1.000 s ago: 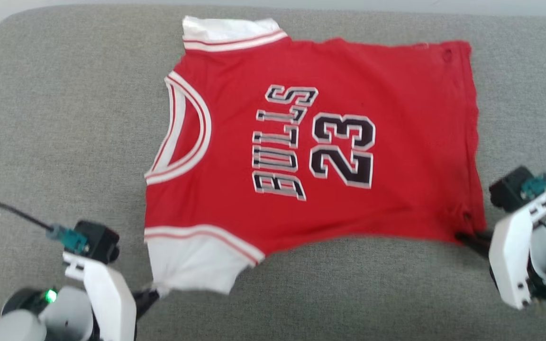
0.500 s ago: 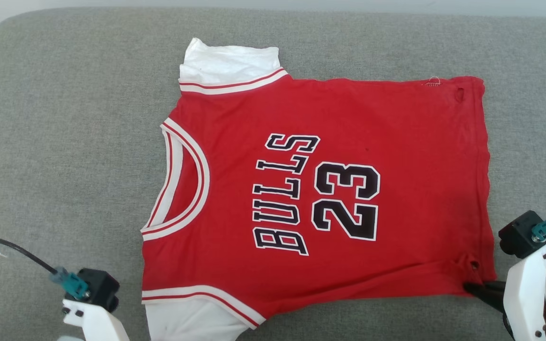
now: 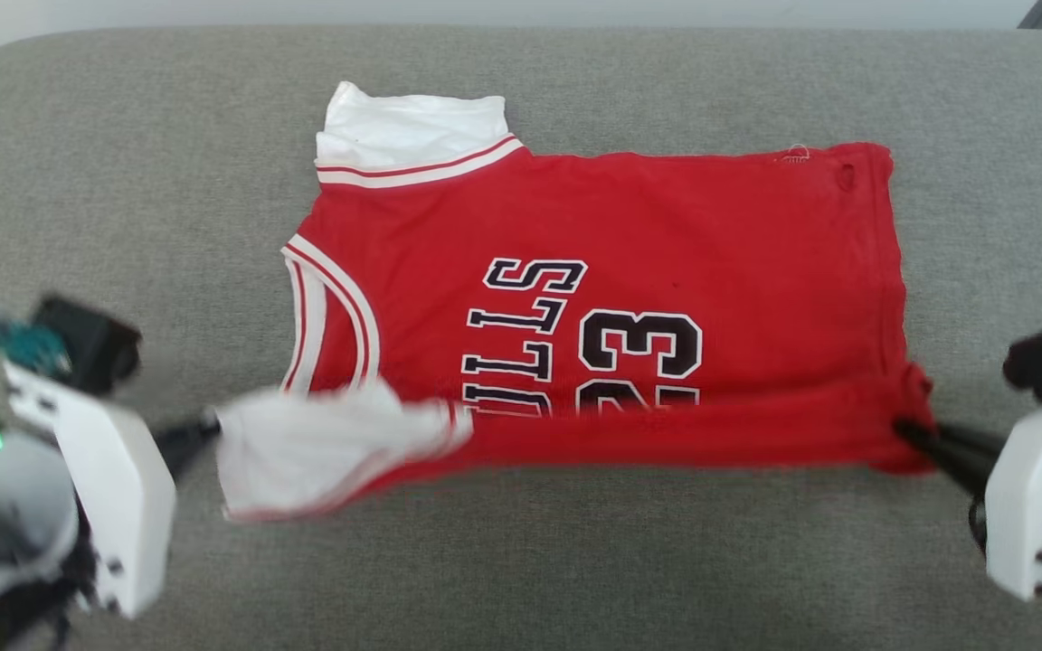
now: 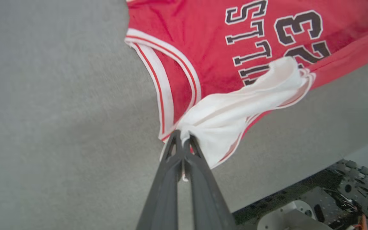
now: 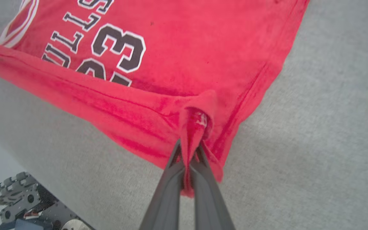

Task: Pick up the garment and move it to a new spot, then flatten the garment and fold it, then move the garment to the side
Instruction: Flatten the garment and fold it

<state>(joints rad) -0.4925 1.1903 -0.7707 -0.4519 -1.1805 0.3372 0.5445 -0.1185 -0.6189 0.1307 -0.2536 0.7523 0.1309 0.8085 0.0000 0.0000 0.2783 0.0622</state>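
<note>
The red jersey with the black-and-white "BULLS 23" print lies on the grey cushion, neck to the left. Its near edge is lifted and rolled back over the print. My left gripper is shut on the near white sleeve, which hangs bunched from the tips. My right gripper is shut on the near hem corner, red cloth pinched between the fingers. The far white sleeve lies flat at the back.
The grey cushion stretches wide to both sides and in front of the jersey. Its near edge drops to the robot's dark base, seen also in the right wrist view as the base.
Both grippers have risen and moved away from me, carrying the near sleeve and hem corner up and over the jersey's lower part. The print is now half covered. The head camera has shifted too.
</note>
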